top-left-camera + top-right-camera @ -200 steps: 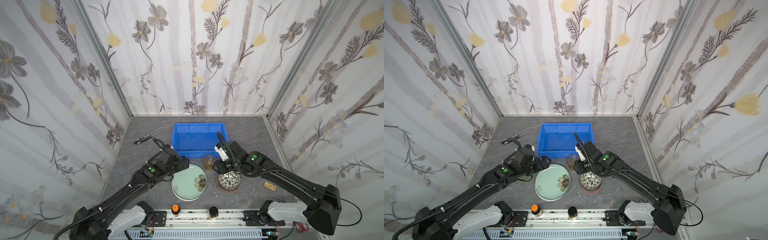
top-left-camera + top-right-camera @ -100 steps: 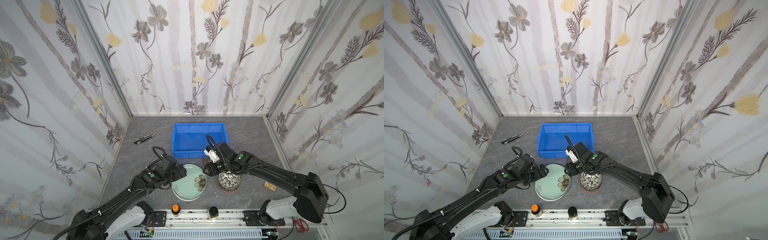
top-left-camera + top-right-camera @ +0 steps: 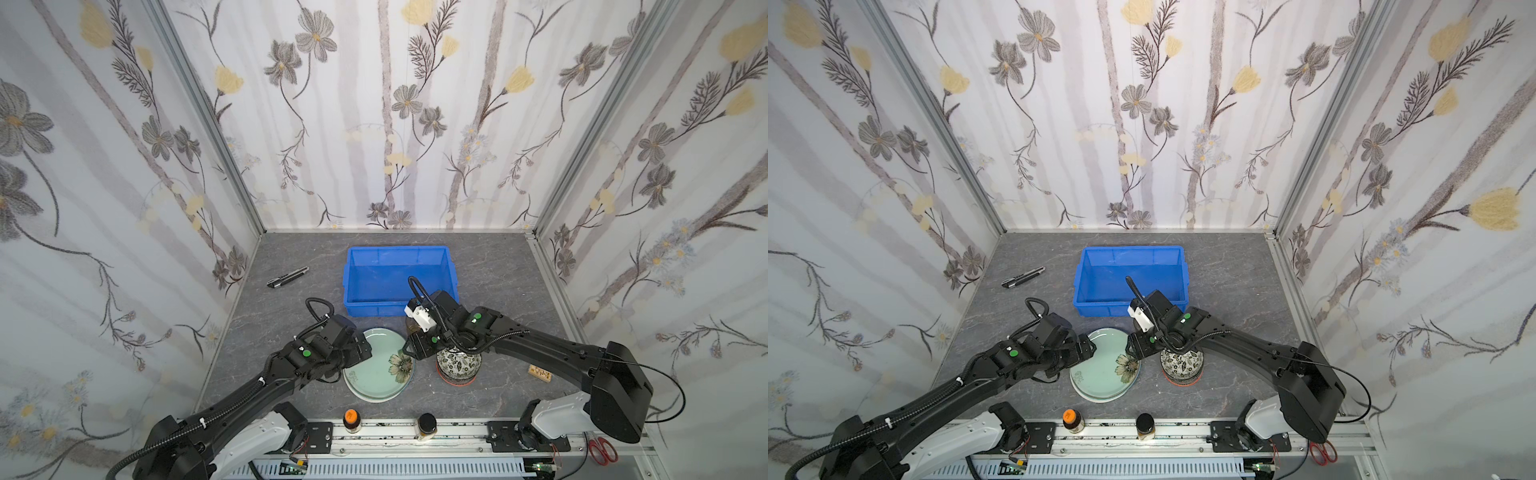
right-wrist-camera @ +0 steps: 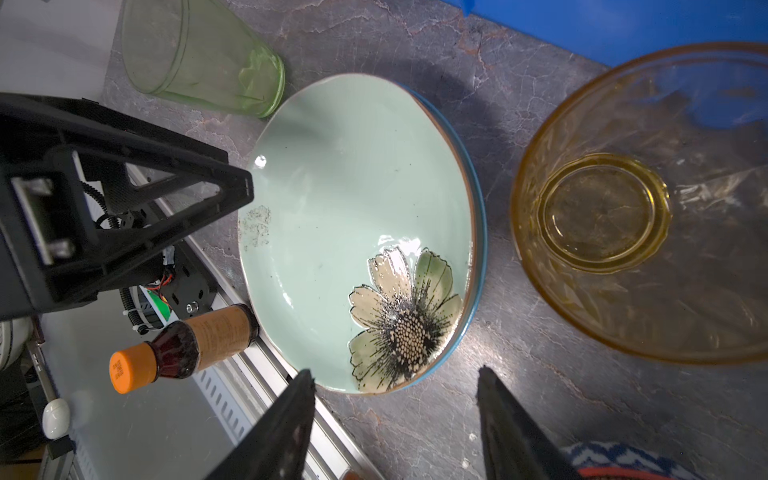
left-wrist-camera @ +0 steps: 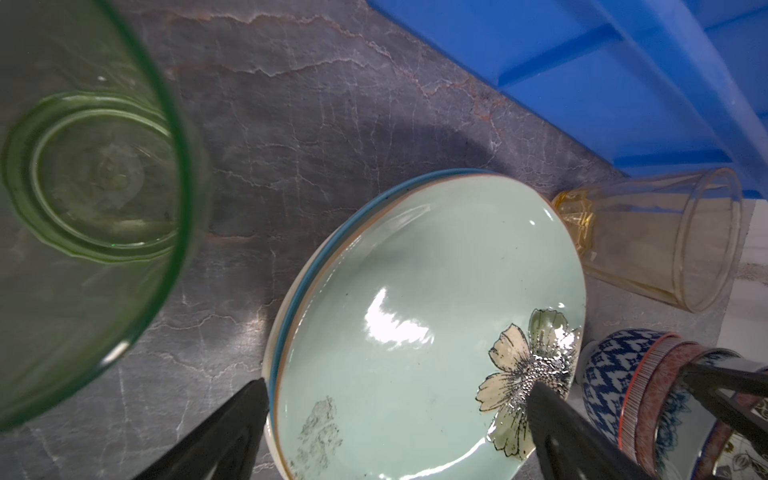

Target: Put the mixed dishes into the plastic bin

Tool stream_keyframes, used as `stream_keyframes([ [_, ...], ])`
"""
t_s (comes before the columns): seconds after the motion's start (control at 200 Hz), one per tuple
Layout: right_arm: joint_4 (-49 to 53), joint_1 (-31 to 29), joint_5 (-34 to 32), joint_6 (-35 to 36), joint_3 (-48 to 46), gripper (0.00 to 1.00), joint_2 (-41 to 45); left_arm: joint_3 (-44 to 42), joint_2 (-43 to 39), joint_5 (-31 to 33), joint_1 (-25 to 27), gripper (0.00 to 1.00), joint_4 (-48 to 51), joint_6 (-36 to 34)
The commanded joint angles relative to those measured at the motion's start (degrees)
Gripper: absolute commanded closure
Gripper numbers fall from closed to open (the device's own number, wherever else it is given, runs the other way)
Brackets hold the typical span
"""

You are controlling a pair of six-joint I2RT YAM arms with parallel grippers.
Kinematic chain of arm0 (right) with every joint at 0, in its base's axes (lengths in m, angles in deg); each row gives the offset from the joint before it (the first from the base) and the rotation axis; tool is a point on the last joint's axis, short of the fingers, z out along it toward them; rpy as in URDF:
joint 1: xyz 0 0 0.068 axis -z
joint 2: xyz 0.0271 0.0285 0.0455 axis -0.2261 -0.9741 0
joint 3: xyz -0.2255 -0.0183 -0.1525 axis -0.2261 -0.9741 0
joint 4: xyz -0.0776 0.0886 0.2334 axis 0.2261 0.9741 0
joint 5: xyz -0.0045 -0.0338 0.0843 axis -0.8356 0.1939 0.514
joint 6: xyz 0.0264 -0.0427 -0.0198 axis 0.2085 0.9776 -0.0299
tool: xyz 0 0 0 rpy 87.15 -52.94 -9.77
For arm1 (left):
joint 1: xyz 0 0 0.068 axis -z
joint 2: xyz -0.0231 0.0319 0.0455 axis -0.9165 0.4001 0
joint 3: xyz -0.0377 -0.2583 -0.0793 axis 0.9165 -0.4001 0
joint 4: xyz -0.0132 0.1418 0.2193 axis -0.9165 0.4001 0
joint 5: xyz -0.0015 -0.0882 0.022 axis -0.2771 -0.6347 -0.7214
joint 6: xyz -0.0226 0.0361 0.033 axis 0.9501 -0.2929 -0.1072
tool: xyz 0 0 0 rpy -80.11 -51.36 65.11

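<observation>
The pale green flowered plate (image 3: 376, 374) tops the plate stack (image 3: 362, 395) on the tabletop (image 3: 498, 270) before the blue plastic bin (image 3: 399, 250), between both arms. The left gripper (image 3: 363, 353), fingers spread wide, is at one rim. The right gripper (image 3: 409, 353), fingers released, is at the flowered rim.

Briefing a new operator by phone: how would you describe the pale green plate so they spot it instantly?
Find the bright blue plastic bin. Just in front of its near wall lies a stack of plates; the pale green plate tops it. Unlike the taller, busily patterned bowl stack beside it, it is plain except for one large flower.
</observation>
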Motion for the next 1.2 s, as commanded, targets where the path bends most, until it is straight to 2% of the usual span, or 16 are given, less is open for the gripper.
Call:
stream_keyframes([
  [0.0, -3.8, -0.3, 0.5, -0.8, -0.4, 0.37, -2.2, -0.5, -0.1, 1.6, 0.0, 0.0, 1.3, 0.8],
  [0.485, -4.9, -0.8, 0.2, -1.3, 0.8, 0.34, -6.5, -0.7, 0.2, 2.7, 0.0, 0.0, 1.1, -0.1],
  [0.79, -4.3, -1.3, -0.5, -1.9, 1.8, 0.33, -6.2, -0.9, 0.0, 2.7, 0.0, 0.0, 0.8, 0.2],
  [0.929, -4.1, -1.4, -2.8, -3.6, 1.7, 0.29, -5.6, -1.4, 0.0, 2.4, 0.0, 0.0, 0.2, 0.6],
  [1.194, -5.1, -1.9, -2.2, -4.6, 0.9, 0.27, -6.2, -2.0, 0.0, 2.1, 0.1, 0.0, -1.3, 1.0],
])
